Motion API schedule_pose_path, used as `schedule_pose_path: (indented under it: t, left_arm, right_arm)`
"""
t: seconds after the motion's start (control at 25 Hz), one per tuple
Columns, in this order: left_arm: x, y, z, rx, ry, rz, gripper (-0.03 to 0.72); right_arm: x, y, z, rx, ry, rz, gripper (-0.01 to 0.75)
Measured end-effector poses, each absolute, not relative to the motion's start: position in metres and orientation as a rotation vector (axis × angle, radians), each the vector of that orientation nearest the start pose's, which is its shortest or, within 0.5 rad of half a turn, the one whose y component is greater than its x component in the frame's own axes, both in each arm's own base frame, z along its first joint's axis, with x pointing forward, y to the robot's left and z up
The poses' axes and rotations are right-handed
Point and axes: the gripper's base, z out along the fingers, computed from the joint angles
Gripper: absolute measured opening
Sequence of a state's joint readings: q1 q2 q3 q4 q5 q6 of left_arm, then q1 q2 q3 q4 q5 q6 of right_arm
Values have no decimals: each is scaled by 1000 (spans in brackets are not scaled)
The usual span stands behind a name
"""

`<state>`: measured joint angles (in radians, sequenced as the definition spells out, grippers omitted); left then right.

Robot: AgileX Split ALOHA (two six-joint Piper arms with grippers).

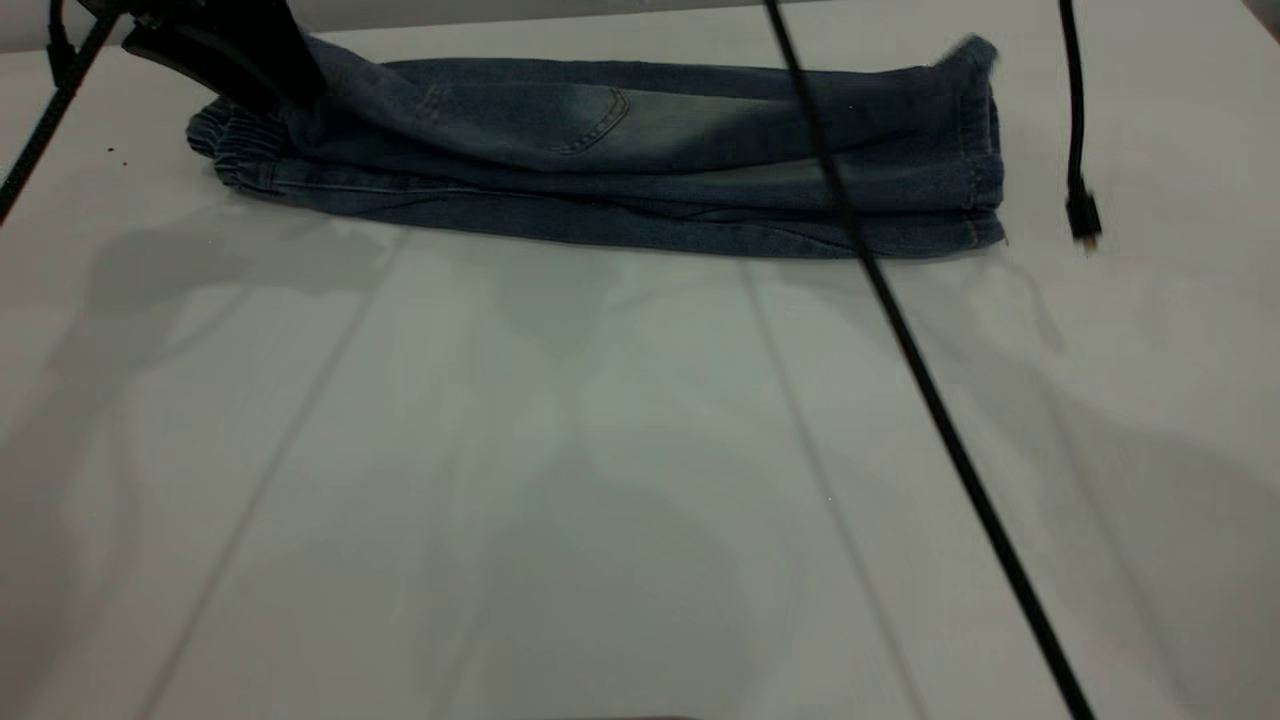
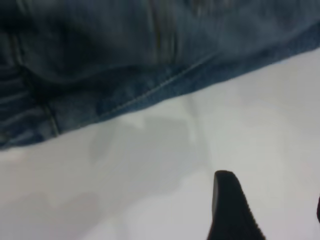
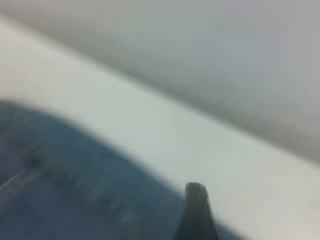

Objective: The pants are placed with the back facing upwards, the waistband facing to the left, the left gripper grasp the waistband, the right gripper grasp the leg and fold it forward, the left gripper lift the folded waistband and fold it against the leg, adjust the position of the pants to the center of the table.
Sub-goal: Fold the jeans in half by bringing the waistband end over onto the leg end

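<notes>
The pants (image 1: 600, 150) lie folded lengthwise in a long strip at the far side of the table (image 1: 600, 450). Their gathered waistband (image 1: 235, 150) points left and the stitched hem of the leg (image 1: 975, 130) points right. A back pocket (image 1: 590, 120) shows on the top layer. My left gripper (image 1: 230, 55) hangs at the waistband end, black and partly cut off by the view's edge. In the left wrist view the left gripper (image 2: 272, 210) is open over bare table, with the denim (image 2: 125, 65) just beyond it. The right gripper (image 3: 260, 220) shows one finger (image 3: 197, 210) above the pants' edge (image 3: 75, 190), nothing held.
A black cable (image 1: 900, 330) crosses the exterior view diagonally in front of the pants. Another cable ending in a plug (image 1: 1080, 215) hangs at the right, past the hem. A thin cable (image 1: 40, 130) runs down at the far left. Wide bare table lies in front.
</notes>
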<state>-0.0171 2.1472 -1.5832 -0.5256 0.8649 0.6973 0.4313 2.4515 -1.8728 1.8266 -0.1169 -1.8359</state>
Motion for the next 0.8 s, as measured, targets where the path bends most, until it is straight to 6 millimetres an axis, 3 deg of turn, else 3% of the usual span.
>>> schedule_pose_path:
  t: [0.16,0.36,0.6,0.8]
  left_arm:
    - [449,-41,158,527,2660,-433,358]
    - [447,-42,127,502,2765,-494,358]
    - [464,-37,95,375,2688,-398,358]
    - [475,-44,86,220,2591,-420,358]
  right_arm:
    - [507,217,130,-326,2070,114,477]
    - [505,224,130,-323,2069,152,467]
    - [504,229,131,-321,2062,233,448]
    - [503,232,132,-340,2053,276,444]
